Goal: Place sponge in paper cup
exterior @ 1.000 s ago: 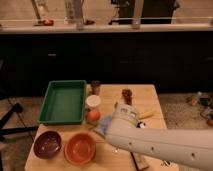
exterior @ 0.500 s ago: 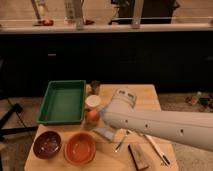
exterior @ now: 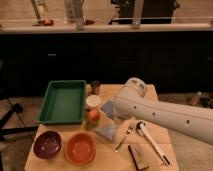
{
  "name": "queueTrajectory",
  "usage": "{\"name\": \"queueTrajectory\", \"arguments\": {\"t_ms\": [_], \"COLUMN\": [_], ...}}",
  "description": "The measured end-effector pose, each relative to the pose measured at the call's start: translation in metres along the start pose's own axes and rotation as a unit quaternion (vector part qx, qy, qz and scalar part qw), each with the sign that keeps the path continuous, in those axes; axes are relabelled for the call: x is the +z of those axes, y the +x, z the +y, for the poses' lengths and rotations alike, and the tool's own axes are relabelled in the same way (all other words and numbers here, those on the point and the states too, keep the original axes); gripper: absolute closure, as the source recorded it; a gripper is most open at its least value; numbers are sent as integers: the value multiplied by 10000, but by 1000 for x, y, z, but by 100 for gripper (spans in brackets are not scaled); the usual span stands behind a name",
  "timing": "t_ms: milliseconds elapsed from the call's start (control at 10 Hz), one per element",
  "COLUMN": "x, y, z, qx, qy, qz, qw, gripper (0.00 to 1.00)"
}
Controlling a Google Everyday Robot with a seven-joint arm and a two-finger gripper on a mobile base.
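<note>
The white paper cup (exterior: 92, 102) stands upright near the table's middle, just right of the green tray. The small blue-grey sponge (exterior: 108, 107) hangs at the tip of my white arm, right beside the cup and level with its rim. My gripper (exterior: 112, 111) is at that tip, mostly hidden behind the thick arm coming in from the right, and it is shut on the sponge. A pale blue folded cloth (exterior: 106, 132) lies on the table below it.
A green tray (exterior: 50, 107) fills the left side. A dark purple bowl (exterior: 47, 145) and an orange bowl (exterior: 80, 148) sit at the front left. An orange fruit (exterior: 93, 116), a dark brown cup (exterior: 95, 86), a fork (exterior: 124, 139), a white-handled utensil (exterior: 154, 144) and a brown block (exterior: 138, 156) lie around.
My arm has moved toward the table's back and slightly right, bringing its tip beside the paper cup. The utensils and brown block it covered now show.
</note>
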Motion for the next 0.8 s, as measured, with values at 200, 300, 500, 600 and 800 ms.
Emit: {"name": "queueTrajectory", "arguments": {"t_ms": [200,300,500,600,800], "x": [0,0,0,0,-2], "y": [-2,-2,-2,-2,-1], "z": [0,0,0,0,-10], "qx": [-16,-17,-15,-18,-225], "qy": [-1,-1,0,6,121], "qz": [-4,-5,-4,-4,64], "qw": [10000,10000,10000,10000,9997], "gripper": [100,100,100,100,100]}}
